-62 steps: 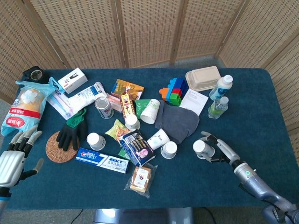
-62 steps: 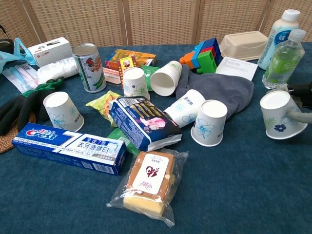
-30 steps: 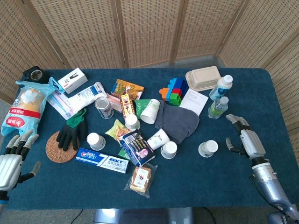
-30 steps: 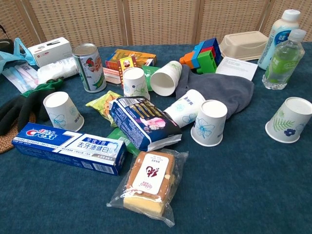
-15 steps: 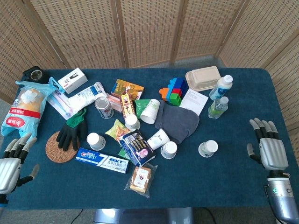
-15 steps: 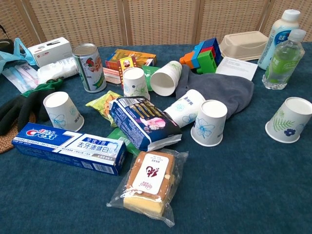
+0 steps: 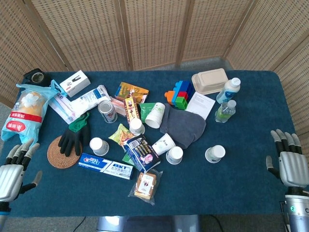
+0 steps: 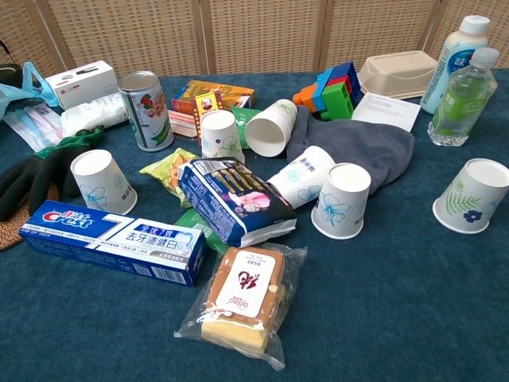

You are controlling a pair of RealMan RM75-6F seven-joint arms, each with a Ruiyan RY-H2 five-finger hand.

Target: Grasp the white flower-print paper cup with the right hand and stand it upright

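Note:
The white flower-print paper cup (image 7: 215,153) (image 8: 472,195) stands alone on the blue table right of the clutter, wider end down, with leaf and blue flower prints on its side. My right hand (image 7: 292,164) hovers at the table's right front edge, well right of the cup, fingers spread and holding nothing. At the left front edge my left hand (image 7: 12,174) is also open and empty. Neither hand shows in the chest view.
Two plastic bottles (image 8: 461,95) stand behind the cup. A grey cloth (image 7: 186,126), other paper cups (image 8: 342,200), a toothpaste box (image 8: 111,243), snack packs and a can crowd the middle. A black glove (image 7: 72,137) and round coaster lie left.
My right hand let go of the cup, which now stands on the table, and drew back to the right front edge. My left hand has sunk slightly lower.

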